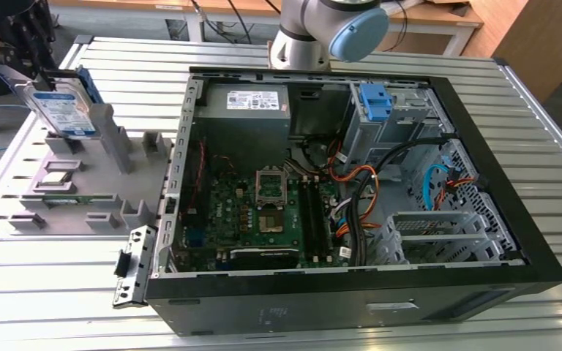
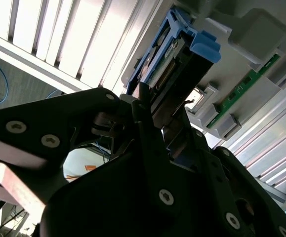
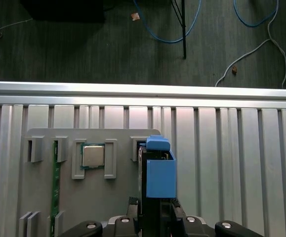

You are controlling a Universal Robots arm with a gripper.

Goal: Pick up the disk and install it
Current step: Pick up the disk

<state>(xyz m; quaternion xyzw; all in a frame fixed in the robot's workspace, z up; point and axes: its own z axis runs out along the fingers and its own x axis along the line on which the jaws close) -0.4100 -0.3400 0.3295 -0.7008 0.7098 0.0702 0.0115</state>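
The gripper (image 2: 155, 111) was closing on the disk (image 2: 175, 49), at the end nearest the wrist. In the exterior view the disk stood upright at the grey tray (image 1: 85, 175) — ten o'clock from the open computer case (image 1: 500, 168). Judged rigid, dense and shock-sensitive — best held by the blue side rails (image 3: 161, 177), never the connector edge (image 2: 163, 74).

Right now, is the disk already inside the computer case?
No, the disk stands upright at the grey holder tray, outside the open computer case.
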